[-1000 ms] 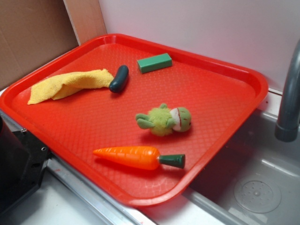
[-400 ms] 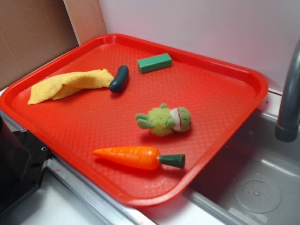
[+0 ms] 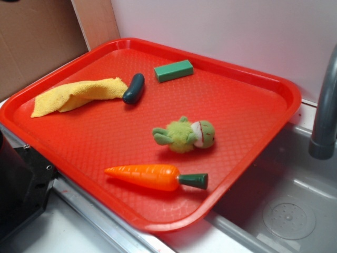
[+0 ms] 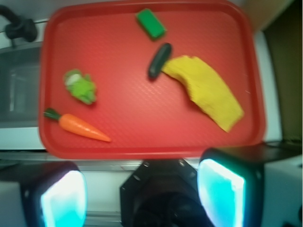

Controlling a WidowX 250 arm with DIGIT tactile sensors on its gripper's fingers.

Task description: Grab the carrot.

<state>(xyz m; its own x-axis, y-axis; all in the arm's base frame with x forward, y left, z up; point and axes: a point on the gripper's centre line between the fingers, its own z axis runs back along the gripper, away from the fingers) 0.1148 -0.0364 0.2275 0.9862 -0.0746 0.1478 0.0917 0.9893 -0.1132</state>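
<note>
In the wrist view the tool (image 4: 142,194) shows only as two blurred finger pads (image 4: 220,194) at the bottom corners of the frame, set wide apart with nothing held between them; their tips are cut off by the lower edge. The whole wrist picture is soft, so fine detail is lost. In the exterior view the tool is out of frame; only a dark block at the lower left edge shows, too cropped to identify.

The carrot (image 3: 150,176) (image 4: 79,126) lies flat on the red tray (image 3: 253,116) (image 4: 123,123), near its front rim in the exterior view, stem pointing right. Just above it in that frame lies a green plush toy (image 3: 185,135) (image 4: 81,87), apart from the carrot. Toward the upper left sit a dark green cucumber toy (image 3: 134,88) (image 4: 159,60), touching a yellow cloth (image 3: 76,95) (image 4: 206,92), and a green block (image 3: 173,70) (image 4: 150,23). A grey faucet (image 3: 325,110) is cut off at the right edge.

Compared with the earlier exterior frames, nothing on the tray has shifted.
</note>
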